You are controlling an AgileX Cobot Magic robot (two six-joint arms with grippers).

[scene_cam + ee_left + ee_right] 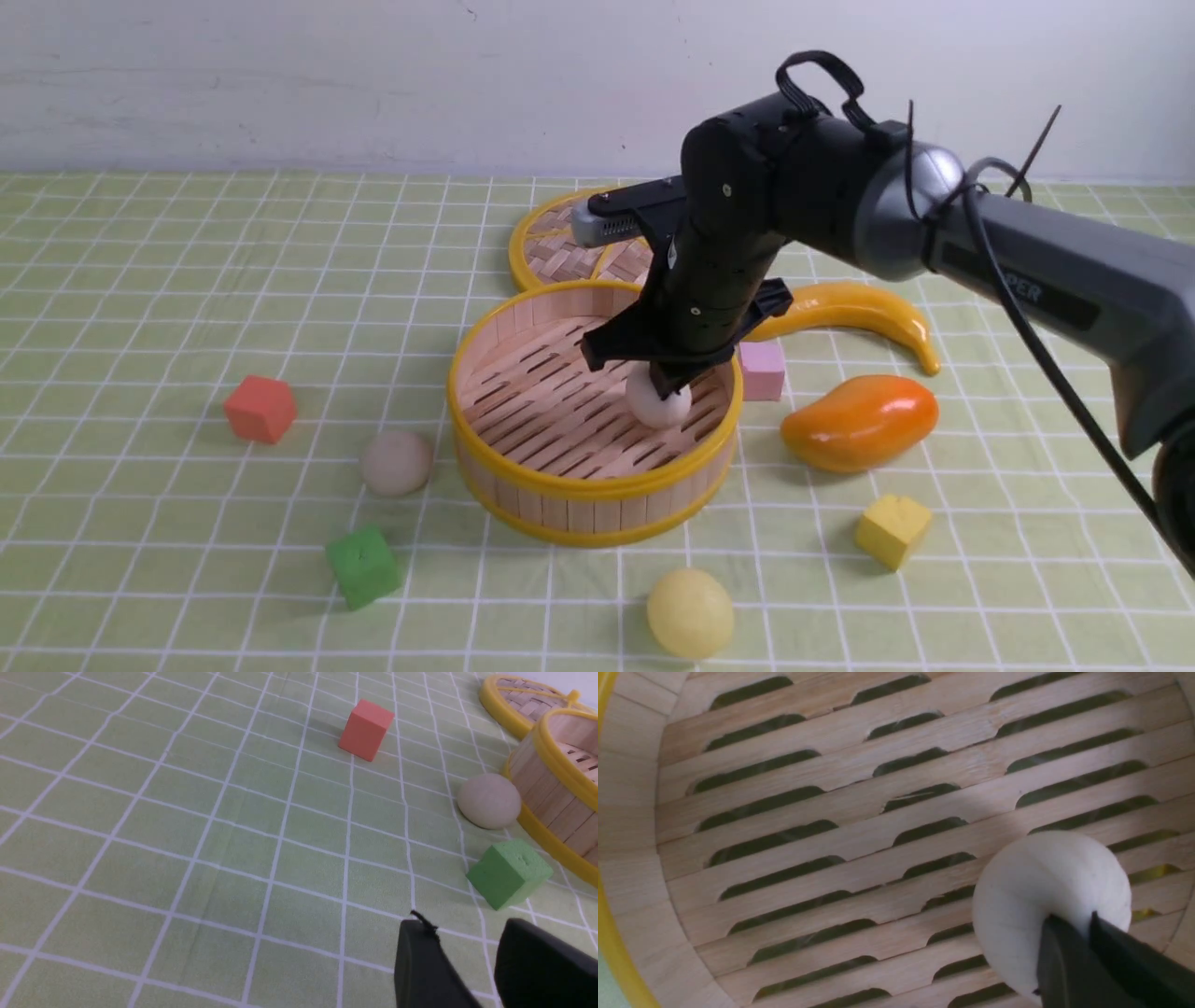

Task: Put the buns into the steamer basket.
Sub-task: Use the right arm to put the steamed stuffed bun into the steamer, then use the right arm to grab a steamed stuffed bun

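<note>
The steamer basket (560,485) stands mid-table, and my right gripper (667,383) reaches down into it. In the right wrist view its fingertips (1052,933) are shut on a white pleated bun (1041,886), pinching it low over the slat floor near the basket wall (630,858). That bun (661,403) shows inside the basket's right side. A second off-white bun (397,462) lies on the cloth left of the basket. A pale yellow bun (691,613) sits in front. My left gripper (467,926) is open and empty, with the off-white bun (489,801) and the basket (556,765) ahead of it.
Red cube (260,408) and green cube (364,566) lie left of the basket. Pink cube (762,370), mango (861,422), banana (850,313) and yellow cube (893,530) lie to its right. A flat woven lid (560,247) lies behind it.
</note>
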